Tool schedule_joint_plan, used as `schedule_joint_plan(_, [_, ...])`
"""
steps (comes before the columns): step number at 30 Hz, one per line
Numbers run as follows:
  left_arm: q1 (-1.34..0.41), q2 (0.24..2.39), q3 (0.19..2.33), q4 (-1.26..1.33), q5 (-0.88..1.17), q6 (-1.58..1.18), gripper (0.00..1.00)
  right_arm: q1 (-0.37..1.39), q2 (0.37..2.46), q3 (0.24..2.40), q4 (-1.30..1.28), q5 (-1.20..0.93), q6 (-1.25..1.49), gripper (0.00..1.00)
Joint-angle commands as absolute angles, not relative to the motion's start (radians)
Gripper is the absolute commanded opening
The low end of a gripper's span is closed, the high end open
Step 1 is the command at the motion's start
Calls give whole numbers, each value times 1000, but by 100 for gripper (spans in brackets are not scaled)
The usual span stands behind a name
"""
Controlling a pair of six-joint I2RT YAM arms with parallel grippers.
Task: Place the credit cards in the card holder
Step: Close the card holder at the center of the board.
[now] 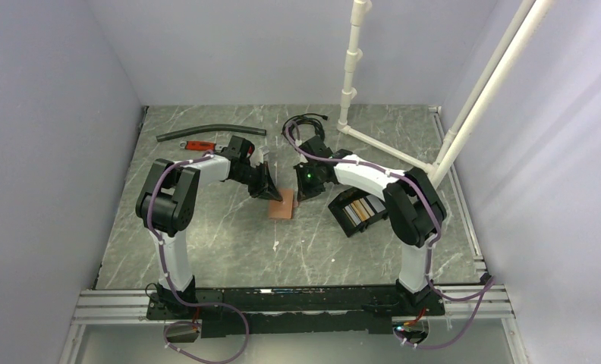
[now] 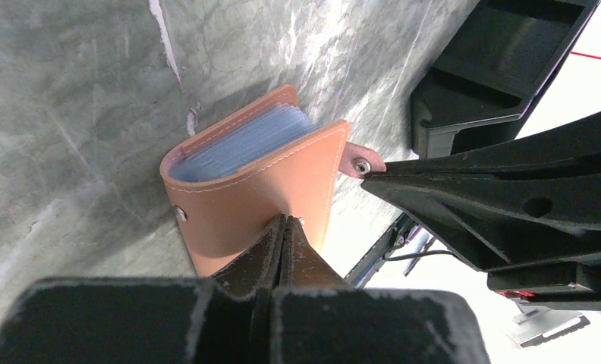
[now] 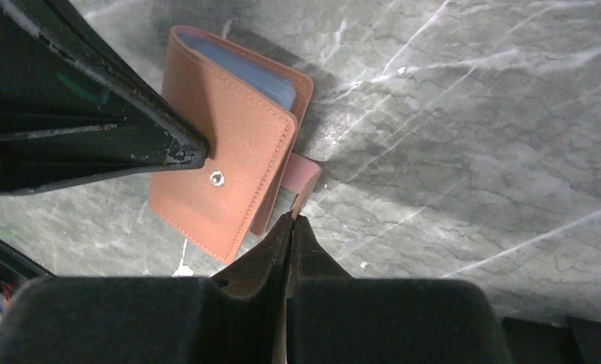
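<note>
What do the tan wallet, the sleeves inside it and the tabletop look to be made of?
Wallet: leather or imitation, matte tan, pale stitching along the edges, metal snap.
Sleeves: clear, bluish plastic, seen as thin stacked layers.
Tabletop: grey marble-look surface with white veins; stone or printed laminate, cannot tell.

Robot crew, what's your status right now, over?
Both shut: left claw tip on tan wallet cover, right claw at its snap tab. Some credit cards in black card holder. Nothing blocking.

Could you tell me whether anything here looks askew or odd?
Yes: the tan wallet lies unsnapped, its cover gaping over clear sleeves, strap tab pinched in the right end effector. The black card holder sits at a slant.
</note>
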State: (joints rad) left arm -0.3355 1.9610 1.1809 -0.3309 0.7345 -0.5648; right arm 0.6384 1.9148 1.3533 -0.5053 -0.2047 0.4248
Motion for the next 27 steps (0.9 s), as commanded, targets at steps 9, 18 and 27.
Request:
schedule_joint_plan(9, [-356, 2002, 1171, -401, 601, -518, 0, 629, 1852, 1294, -327, -324, 309, 0])
schedule_joint_plan(18, [-356, 2005, 1172, -402, 603, -521, 0, 616, 1790, 1189, -165, -441, 312, 0])
schedule_joint_plan(27, [-356, 2004, 1173, -405, 598, -521, 0, 606, 1800, 1175, -126, -539, 280, 0])
